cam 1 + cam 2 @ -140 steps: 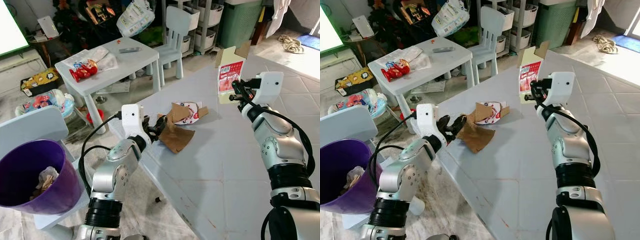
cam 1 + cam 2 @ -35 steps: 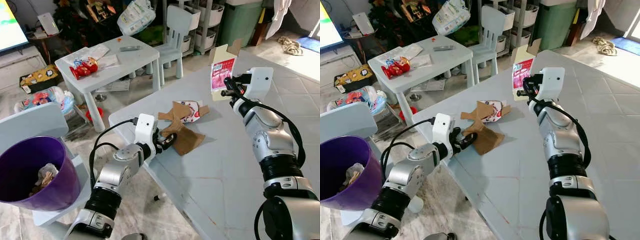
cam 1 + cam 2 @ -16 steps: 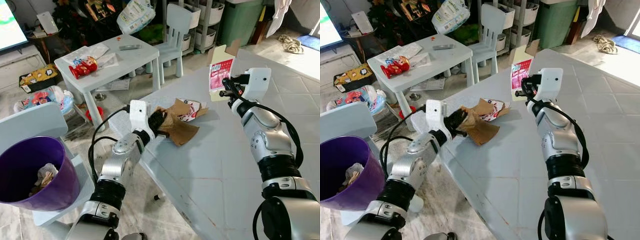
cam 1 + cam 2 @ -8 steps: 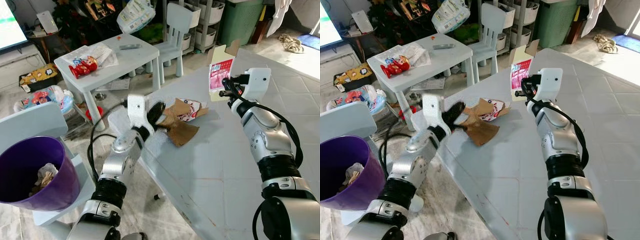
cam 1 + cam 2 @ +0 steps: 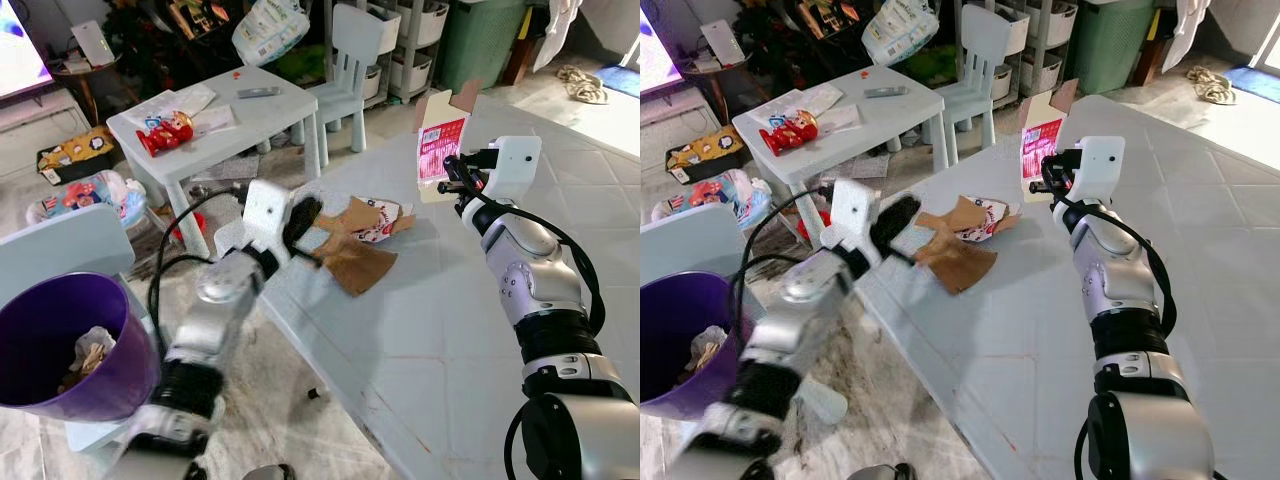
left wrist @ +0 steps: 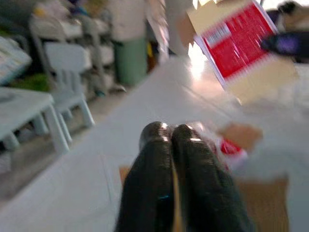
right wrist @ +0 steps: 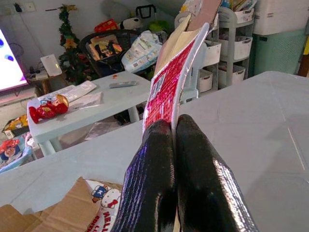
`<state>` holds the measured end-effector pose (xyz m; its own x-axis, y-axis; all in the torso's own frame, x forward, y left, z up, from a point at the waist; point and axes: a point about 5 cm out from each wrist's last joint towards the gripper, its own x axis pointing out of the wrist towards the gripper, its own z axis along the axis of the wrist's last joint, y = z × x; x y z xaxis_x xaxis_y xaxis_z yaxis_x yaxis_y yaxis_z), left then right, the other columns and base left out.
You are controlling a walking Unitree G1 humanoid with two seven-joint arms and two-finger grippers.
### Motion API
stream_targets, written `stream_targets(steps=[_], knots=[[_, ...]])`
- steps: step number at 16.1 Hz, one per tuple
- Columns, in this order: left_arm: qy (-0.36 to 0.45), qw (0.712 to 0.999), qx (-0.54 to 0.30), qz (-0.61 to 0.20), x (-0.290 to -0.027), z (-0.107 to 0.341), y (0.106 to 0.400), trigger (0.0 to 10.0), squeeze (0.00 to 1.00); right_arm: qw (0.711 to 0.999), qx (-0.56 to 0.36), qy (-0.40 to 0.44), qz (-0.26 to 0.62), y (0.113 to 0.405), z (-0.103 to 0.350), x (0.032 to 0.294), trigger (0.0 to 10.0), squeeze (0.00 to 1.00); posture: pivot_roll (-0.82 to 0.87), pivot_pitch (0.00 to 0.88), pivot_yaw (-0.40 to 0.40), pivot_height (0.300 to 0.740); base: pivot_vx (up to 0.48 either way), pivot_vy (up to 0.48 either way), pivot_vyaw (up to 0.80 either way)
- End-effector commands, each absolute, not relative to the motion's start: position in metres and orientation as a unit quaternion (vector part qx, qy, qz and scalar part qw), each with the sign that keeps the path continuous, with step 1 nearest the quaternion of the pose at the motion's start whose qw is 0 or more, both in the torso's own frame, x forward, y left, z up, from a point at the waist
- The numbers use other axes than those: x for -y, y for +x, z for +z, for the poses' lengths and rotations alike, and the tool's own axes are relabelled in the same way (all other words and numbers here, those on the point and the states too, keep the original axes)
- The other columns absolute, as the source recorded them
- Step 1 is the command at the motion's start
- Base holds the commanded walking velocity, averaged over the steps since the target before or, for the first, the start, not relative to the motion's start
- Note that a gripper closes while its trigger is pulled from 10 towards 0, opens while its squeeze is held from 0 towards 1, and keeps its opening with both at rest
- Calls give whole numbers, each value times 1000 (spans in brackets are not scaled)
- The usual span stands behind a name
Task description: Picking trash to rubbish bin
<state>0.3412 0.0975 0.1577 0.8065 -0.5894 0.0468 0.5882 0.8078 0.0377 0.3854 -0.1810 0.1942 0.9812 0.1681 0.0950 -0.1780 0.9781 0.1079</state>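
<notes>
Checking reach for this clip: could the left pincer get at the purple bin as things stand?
Probably yes: the purple bin sits open on the robot's left, nothing lies between, and the left pincer is empty.

On the surface [image 5: 470, 330] we have open room across the whole near and right side. The torn cardboard pieces [image 5: 357, 245] crowd its left edge, with our left tool [image 5: 303, 215] just above them, fingers pressed together. Our right tool [image 5: 452, 176] holds a red-printed carton [image 5: 441, 146] upright over the far part. The purple bin [image 5: 60, 350] stands low at our left, by a small white chair [image 5: 215, 120].
</notes>
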Motion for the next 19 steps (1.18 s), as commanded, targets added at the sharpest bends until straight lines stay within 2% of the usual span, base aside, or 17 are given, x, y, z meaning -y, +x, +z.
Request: stream_targets(steps=[1, 6, 17, 19], knots=[[11, 941, 29, -338, -90, 161, 337, 10000, 1000, 994, 52, 56, 82, 386, 198, 182, 0, 0, 39, 76, 22, 740, 0, 0, 0], [20, 920, 12, -391, -72, 164, 334, 10000, 1000, 993, 53, 56, 85, 387, 200, 180, 0, 0, 39, 73, 16, 740, 0, 0, 0], [13, 933, -71, -352, -64, 157, 356, 10000, 1000, 993, 55, 59, 83, 387, 200, 178, 0, 0, 31, 70, 28, 740, 0, 0, 0], [12, 927, -87, -364, -63, 155, 355, 10000, 1000, 993, 54, 59, 83, 386, 199, 179, 0, 0, 32, 71, 30, 740, 0, 0, 0]])
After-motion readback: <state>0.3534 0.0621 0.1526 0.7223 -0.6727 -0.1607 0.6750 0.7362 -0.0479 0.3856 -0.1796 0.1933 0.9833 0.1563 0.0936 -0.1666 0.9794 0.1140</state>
